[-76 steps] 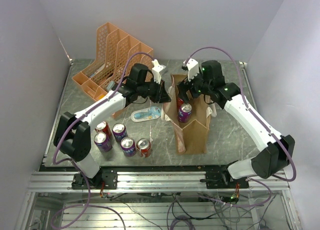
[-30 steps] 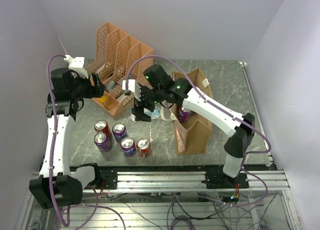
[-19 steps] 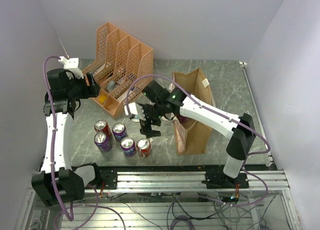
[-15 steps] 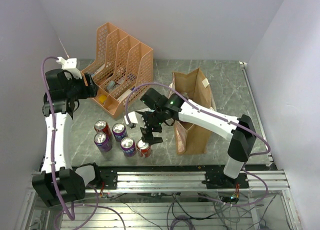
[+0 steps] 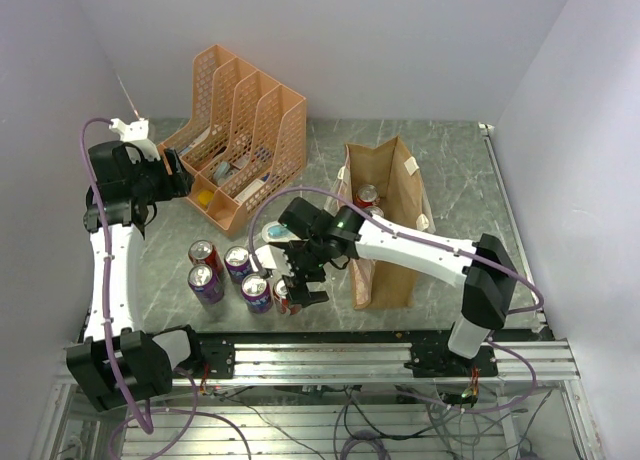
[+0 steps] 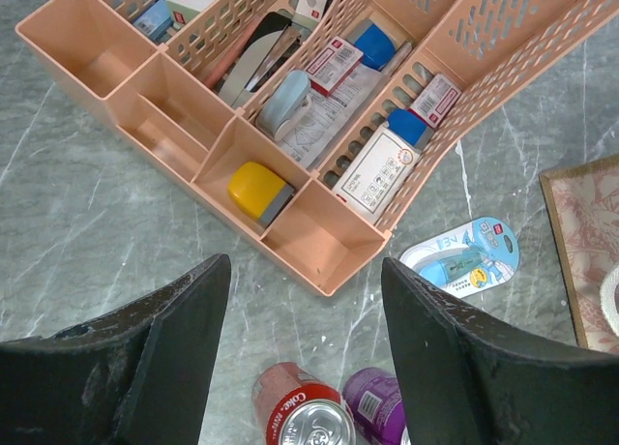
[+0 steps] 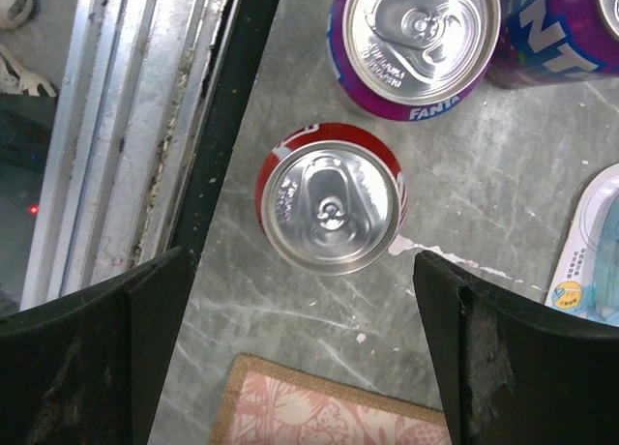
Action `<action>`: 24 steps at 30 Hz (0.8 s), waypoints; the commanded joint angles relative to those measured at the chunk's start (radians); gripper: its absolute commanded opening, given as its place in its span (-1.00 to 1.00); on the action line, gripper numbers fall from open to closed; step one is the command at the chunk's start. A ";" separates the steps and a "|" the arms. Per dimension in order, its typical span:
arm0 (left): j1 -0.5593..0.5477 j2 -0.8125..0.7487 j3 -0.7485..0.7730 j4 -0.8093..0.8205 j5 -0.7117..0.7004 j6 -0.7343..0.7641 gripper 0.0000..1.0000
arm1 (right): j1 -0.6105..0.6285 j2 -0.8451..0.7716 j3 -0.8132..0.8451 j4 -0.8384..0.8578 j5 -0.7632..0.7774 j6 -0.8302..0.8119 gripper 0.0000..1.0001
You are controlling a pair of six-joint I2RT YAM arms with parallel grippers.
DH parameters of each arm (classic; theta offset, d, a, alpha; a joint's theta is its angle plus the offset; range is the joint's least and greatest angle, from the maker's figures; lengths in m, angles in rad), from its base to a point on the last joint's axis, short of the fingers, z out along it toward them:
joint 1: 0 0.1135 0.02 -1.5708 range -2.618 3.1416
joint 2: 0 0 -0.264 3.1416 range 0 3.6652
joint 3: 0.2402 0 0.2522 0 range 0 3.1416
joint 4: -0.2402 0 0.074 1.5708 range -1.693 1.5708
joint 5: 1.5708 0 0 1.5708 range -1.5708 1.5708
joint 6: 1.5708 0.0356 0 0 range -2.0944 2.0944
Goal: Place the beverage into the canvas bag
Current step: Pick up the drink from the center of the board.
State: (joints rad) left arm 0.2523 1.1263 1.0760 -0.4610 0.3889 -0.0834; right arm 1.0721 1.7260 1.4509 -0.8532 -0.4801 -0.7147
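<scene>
Red cola can (image 7: pixel 331 210) stands upright on the surface (image 7: pixel 464 174), centred under the right pincer (image 7: pixel 302 261), whose jaws gape wide, just left of the canvas bag (image 5: pixel 392 272).

red can (image 7: pixel 329 208): bare table (image 7: pixel 503 193) one flank | black rail (image 7: pixel 227 126) just beside other | purple can (image 7: pixel 421 39) near | canvas bag (image 7: pixel 319 411) near
</scene>
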 commanded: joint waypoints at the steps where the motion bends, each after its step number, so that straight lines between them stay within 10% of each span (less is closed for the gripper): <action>1: 0.011 0.011 0.008 0.039 0.035 -0.019 0.47 | 0.003 0.052 0.011 0.062 0.028 0.030 0.94; 24: 0.011 0.012 0.000 0.050 0.047 -0.018 0.46 | 0.010 0.147 0.000 0.177 -0.041 0.109 0.63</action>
State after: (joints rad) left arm 0.2527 1.1484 1.0760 -0.4385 0.4122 -0.0937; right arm 1.0756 1.8515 1.4525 -0.7124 -0.4927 -0.6250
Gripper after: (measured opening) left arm 0.733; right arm 0.830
